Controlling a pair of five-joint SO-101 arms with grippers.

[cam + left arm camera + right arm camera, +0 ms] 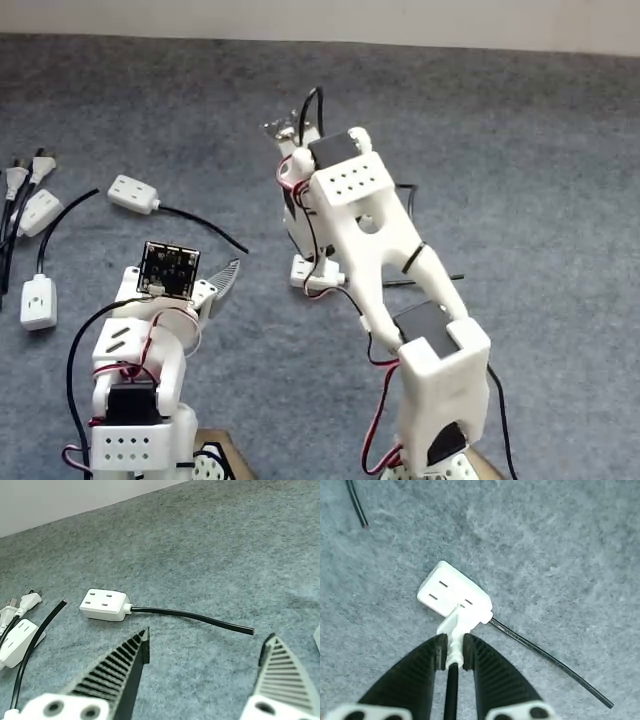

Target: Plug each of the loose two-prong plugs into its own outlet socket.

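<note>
Right end effector (452, 647) pinches a white plug (455, 625) at an outlet socket (451, 591); left end effector (207, 636) spread.
High view: the right arm (370, 230) bends over that socket mid-table (520, 150). Left wrist view: a second socket (104, 604) lies ahead. Right wrist view: the plug's tip touches the socket.

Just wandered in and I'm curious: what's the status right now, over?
Right tool shut on white plug, tip against socket block. Left tool open, second socket block ahead. Nothing blocking.
</note>
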